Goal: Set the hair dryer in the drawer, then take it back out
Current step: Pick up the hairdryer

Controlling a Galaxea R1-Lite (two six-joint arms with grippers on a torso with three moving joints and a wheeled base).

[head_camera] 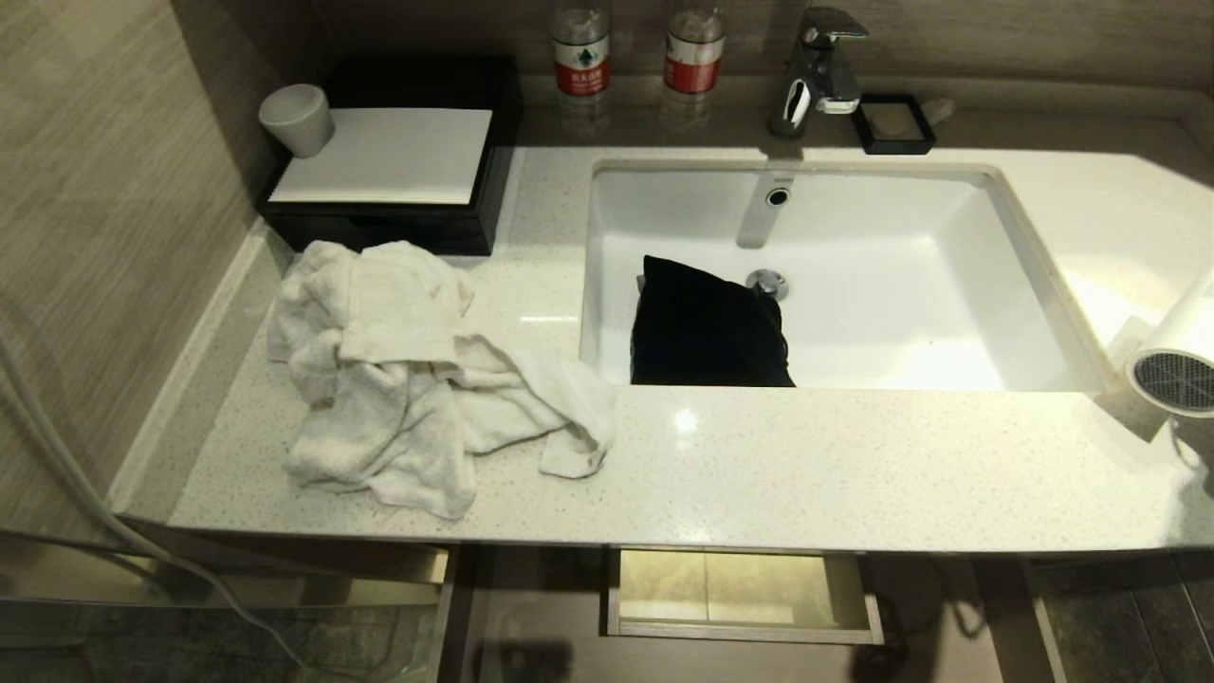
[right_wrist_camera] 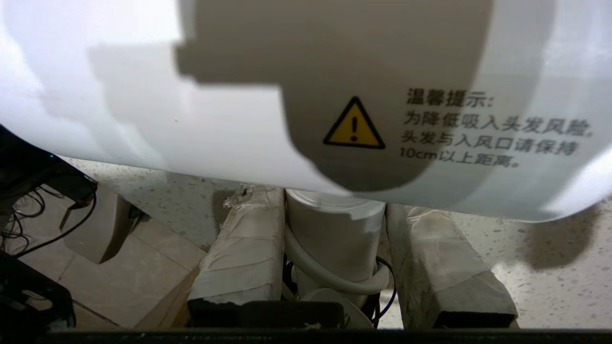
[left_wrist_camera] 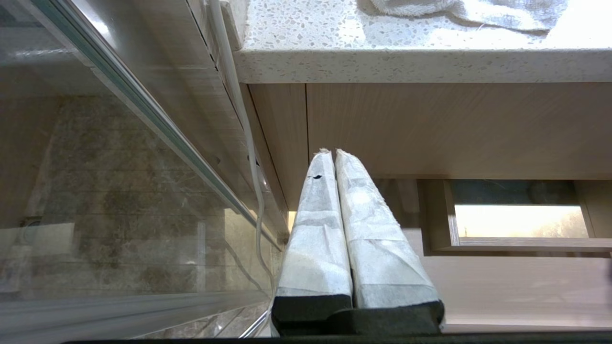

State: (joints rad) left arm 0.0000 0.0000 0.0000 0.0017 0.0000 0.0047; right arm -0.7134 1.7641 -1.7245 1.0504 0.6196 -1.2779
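White plastic at the far right edge of the head view: that's the hair dryer (head_camera: 1181, 356), its dark mesh grille facing us, held up over the right end of the speckled stone surface (head_camera: 806, 465). The right wrist view shows the right pincer (right_wrist_camera: 334, 248) clenched on the dryer's handle, one padded finger on each side, grey cord looped just below. A good place to hold: the handle is narrow and round, while the barrel is wide and smooth and would likely slip. I'd judge it light and rigid, though top-heavy, so it may swing on the handle. The loose cord could snag. Below the near edge, the drawer (head_camera: 749, 631) stands open, well left of the dryer. The left pincer (left_wrist_camera: 334, 157) hangs parked beneath the surface, fingers pressed together, empty.
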